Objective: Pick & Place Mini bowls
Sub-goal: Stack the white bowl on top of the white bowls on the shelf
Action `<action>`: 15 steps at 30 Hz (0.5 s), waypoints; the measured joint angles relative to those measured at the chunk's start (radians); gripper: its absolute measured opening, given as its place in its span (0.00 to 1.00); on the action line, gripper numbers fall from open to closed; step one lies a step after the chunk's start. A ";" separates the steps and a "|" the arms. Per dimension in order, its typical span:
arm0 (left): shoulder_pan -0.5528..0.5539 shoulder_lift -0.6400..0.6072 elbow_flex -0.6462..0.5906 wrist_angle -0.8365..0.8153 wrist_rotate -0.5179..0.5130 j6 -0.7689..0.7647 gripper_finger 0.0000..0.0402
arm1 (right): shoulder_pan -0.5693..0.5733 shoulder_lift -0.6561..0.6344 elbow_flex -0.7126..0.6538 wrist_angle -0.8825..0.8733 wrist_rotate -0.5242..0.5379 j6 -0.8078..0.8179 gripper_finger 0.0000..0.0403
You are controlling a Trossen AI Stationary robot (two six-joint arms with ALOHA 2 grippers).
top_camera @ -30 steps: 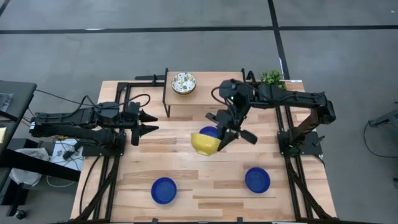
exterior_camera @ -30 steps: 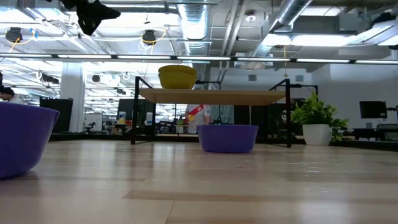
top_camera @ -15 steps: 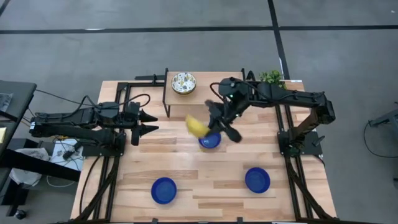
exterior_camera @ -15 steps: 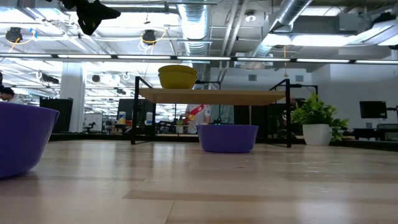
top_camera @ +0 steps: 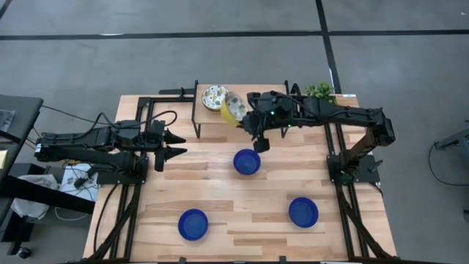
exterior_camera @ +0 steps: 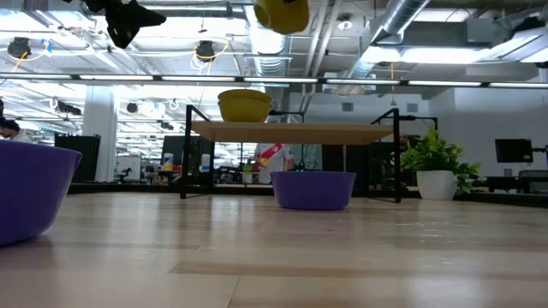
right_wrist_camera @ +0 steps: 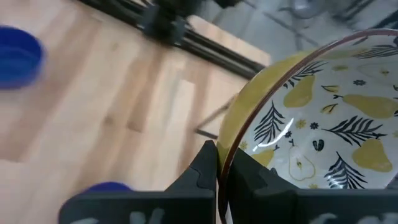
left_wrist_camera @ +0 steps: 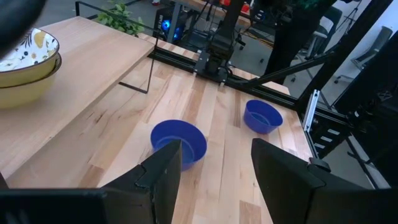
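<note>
Yellow-outside, pear-patterned white mini bowl [top_camera: 233, 108] is up in the right claw [top_camera: 245, 116], pinched by the rim and tilted, upper middle of the high view over the small wooden shelf [top_camera: 253, 97], right beside a stack of patterned bowls [top_camera: 216, 97]. Three glossy cobalt blue bowls sit on the light wood tabletop [top_camera: 183, 187]: one centre [top_camera: 247, 162], one lower left [top_camera: 193, 224], one lower right [top_camera: 303, 212]. Left claw [top_camera: 178, 144] waits at the left, fingers partly open, holding nothing. Small green potted plant [top_camera: 319, 92] at the upper right.

Low view: held bowl at top centre [exterior_camera: 282, 14], above the stacked bowls [exterior_camera: 244, 106] on the shelf.

Right wrist view: fingers [right_wrist_camera: 205, 165] clamped on the bowl's rim [right_wrist_camera: 323, 124].
</note>
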 joint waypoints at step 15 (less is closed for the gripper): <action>0.000 0.024 0.001 0.006 0.000 -0.003 0.48 | -0.124 0.269 0.400 -0.249 0.051 -0.245 0.00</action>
